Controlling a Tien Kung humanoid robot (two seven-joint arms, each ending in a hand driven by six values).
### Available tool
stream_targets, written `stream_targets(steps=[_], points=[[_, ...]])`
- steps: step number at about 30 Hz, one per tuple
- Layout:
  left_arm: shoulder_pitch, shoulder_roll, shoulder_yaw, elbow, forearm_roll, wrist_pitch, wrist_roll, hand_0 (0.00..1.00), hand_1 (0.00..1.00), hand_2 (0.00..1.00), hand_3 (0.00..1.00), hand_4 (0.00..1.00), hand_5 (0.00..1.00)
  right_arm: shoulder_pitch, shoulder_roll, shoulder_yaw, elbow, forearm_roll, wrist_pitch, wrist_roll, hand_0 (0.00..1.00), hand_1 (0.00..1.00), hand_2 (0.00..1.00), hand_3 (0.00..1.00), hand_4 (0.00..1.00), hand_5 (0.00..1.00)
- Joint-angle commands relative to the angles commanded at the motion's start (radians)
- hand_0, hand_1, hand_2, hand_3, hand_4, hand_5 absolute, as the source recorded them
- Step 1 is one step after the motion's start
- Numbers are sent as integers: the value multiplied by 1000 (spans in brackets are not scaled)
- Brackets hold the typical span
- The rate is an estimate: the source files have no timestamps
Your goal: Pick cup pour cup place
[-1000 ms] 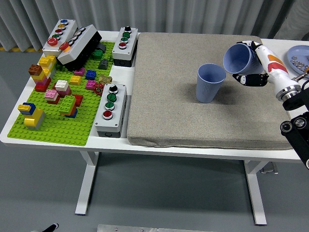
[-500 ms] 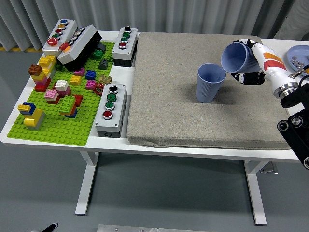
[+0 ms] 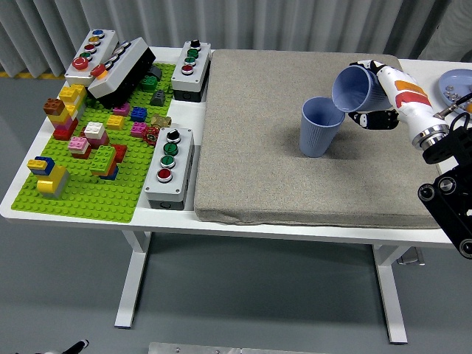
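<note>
- Right hand (image 3: 377, 96) reaches in from the 3 o'clock edge, its fingers curled around a blue cup (image 3: 355, 88) and gripping it off the mat.
- That held cup is tipped toward 9 o'clock, its open mouth facing left and slightly upward, with its rim just above and at about 2 o'clock of a second blue cup (image 3: 320, 126).
- This second cup stands upright on the grey mat (image 3: 295, 184), mouth up, in the mat's right half; whether the two rims touch cannot be told.
- What either cup holds inside cannot be made out.
- Across the table's middle and right lies the mat, on the white table (image 3: 22, 203).
- At 9 o'clock of the mat sits a green baseplate (image 3: 88, 199) covered with coloured bricks.
- Between baseplate and mat, a grey button box (image 3: 169, 166) rests at about 9 o'clock of the picture's centre; another button box (image 3: 192, 68) lies at 11 o'clock.
- Near the 2 o'clock edge, part of a blue plate (image 3: 456, 87) shows beyond the hand.
</note>
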Motion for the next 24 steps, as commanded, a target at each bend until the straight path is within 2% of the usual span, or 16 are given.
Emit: stream_targets(steps=[24], points=[[-1,2,-5,0,2,1,1,819,777,815,743,543,998,26,-1,-34,-11,-97,-36,-38,784,662,537,637,755,115]])
